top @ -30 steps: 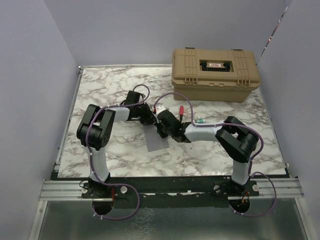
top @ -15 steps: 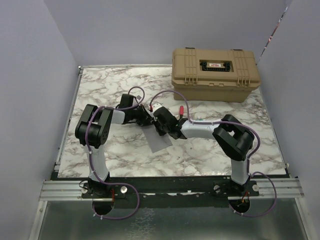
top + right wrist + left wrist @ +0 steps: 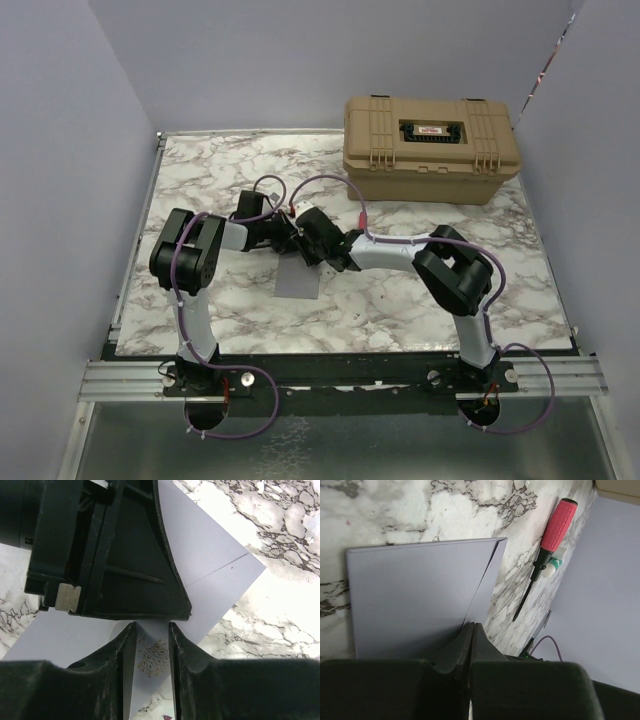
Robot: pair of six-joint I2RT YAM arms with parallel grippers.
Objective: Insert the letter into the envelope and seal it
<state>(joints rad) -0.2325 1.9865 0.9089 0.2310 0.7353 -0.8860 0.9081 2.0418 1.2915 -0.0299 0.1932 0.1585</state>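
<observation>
My left gripper (image 3: 471,626), jaws pinched on an edge of the envelope (image 3: 415,595), steadies it flat on the table (image 3: 420,510) so my right gripper (image 3: 148,630), jaws slightly spread, can press it shut; the letter is unseen, probably inside.

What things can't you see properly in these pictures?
No view: the letter. No tan sheet shows, so whether it is inside the envelope cannot be told.
Left wrist view: the envelope's near edge, hidden behind the left claw shut on it.
Right wrist view: a leafy print between the right claw fingers; only a sliver shows, too small to identify.
Top view: the screwdriver, mostly hidden by the right arm.
</observation>
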